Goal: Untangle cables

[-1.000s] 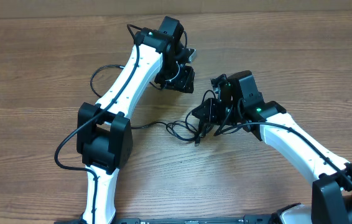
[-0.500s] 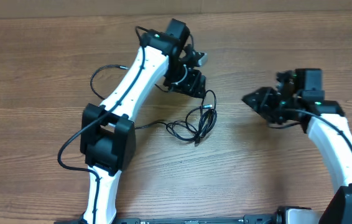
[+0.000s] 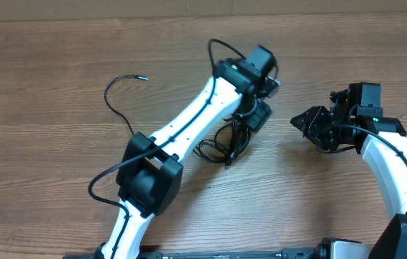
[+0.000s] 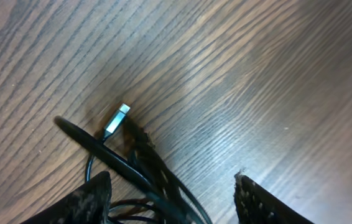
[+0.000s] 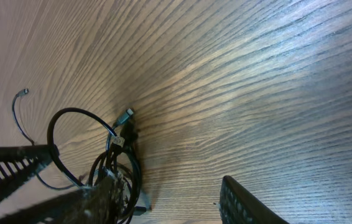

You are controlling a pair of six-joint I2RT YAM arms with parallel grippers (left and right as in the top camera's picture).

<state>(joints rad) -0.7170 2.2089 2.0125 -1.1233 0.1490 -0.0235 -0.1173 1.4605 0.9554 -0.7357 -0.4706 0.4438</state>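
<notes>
Cables (image 3: 223, 146) lie knotted mid-tabletop (image 3: 60, 57). The left pincer (image 3: 255, 119) hangs wide over the knot. The right pincer (image 3: 310, 122), wide and empty, sits nearer the right edge.

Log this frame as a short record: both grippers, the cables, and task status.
left gripper: open, low over the cables, gripping nothing
right gripper: open, empty, apart from the cables
cables: tangled heap; one strand runs out away from it
plug: silvery, lying on the table
status: not yet untangled
</notes>
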